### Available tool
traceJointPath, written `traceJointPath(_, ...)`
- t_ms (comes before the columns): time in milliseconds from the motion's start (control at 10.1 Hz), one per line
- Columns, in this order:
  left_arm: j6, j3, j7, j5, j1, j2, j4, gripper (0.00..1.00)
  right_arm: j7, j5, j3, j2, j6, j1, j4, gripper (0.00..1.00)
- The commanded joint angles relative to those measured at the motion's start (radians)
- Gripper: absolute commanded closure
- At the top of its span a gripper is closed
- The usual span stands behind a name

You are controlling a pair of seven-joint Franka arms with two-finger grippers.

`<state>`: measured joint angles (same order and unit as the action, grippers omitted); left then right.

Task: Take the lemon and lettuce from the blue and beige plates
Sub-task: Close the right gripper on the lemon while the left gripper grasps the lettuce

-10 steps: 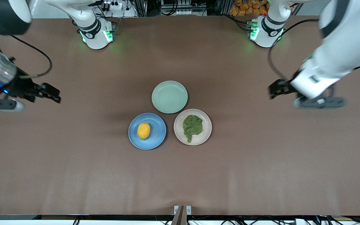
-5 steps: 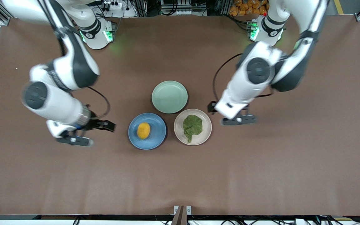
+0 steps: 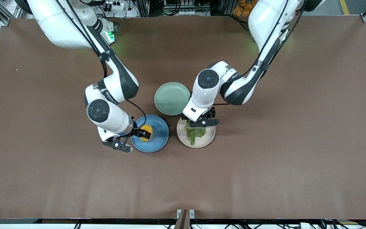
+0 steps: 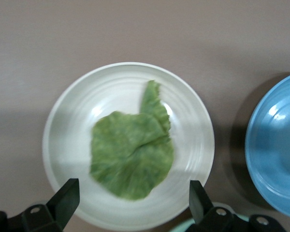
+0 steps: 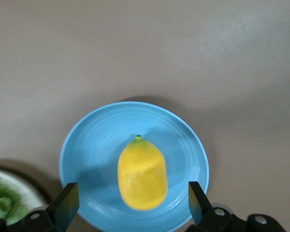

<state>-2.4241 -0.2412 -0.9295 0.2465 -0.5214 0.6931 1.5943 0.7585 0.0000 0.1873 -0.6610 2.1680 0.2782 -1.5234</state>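
Observation:
The yellow-orange lemon [image 3: 147,131] lies on the blue plate [image 3: 159,140]. My right gripper [image 3: 142,133] hangs open just above it, and in the right wrist view its jaws [image 5: 133,200] stand wide on either side of the lemon [image 5: 141,174] on the blue plate [image 5: 87,145]. The dark green lettuce [image 3: 194,135] lies on the beige plate [image 3: 209,137]. My left gripper [image 3: 199,123] is open over it. In the left wrist view the jaws [image 4: 133,199] straddle the lettuce [image 4: 133,157] on the beige plate [image 4: 63,125]. Neither gripper holds anything.
A pale mint-green plate [image 3: 172,98], bare, stands against the blue and beige plates, farther from the front camera than both. The blue plate's rim [image 4: 275,145] shows beside the beige one in the left wrist view. Brown table [image 3: 265,165] lies all round.
Both arms have swung in from the table's two ends and come down over the plates: the right gripper to the lemon, the left gripper to the lettuce.

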Motion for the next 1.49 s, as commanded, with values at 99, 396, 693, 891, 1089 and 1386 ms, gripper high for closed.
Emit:
traceJointPath(99, -0.152, 0.011, -0.025, 0.141, -0.012, 0.086, -0.027, 0.00, 0.028, -0.043, 0.007, -0.063, 0.109, -0.005, -0.036, 0.00)
traceJointPath(396, -0.219, 0.022, -0.014, 0.278, -0.009, 0.124, -0.028, 0.07, 0.036, -0.032, 0.012, -0.075, 0.145, -0.005, -0.061, 0.00)
traceJointPath(693, -0.274, 0.057, -0.009, 0.324, -0.015, 0.155, -0.027, 0.24, 0.039, -0.031, 0.034, -0.078, 0.144, -0.005, -0.070, 0.00)
traceJointPath(891, -0.273, 0.059, 0.012, 0.333, -0.019, 0.152, -0.027, 0.91, 0.058, -0.032, 0.037, -0.080, 0.144, 0.001, -0.080, 0.19)
traceJointPath(1089, -0.232, 0.060, 0.029, 0.333, -0.020, 0.135, -0.028, 1.00, 0.054, -0.032, 0.037, -0.080, 0.145, -0.004, -0.080, 0.65)
traceJointPath(1386, -0.097, 0.046, 0.023, 0.315, -0.020, 0.057, -0.028, 1.00, 0.042, -0.031, 0.059, -0.045, 0.077, -0.034, -0.034, 1.00)
